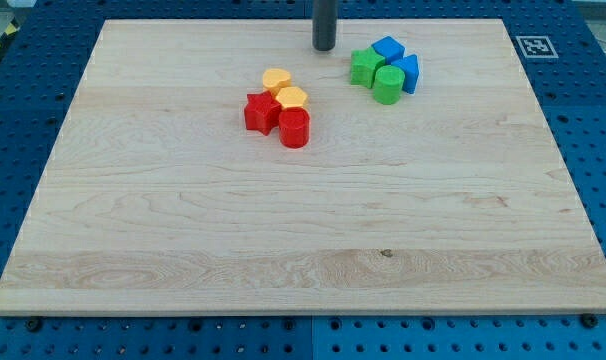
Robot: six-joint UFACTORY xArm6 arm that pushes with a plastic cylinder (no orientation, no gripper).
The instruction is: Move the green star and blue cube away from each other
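The green star lies near the view's top, right of centre, on the wooden board. The blue cube touches it at its upper right. A green cylinder stands against the star's lower right, and a blue triangular block sits to the right of both. These four form one tight cluster. My tip rests on the board just left of and slightly above the green star, a small gap away from it.
A second cluster lies left of centre: a red star, a red cylinder, a yellow hexagon and a yellow heart-like block. The wooden board rests on a blue perforated table; a marker tag sits at its top right corner.
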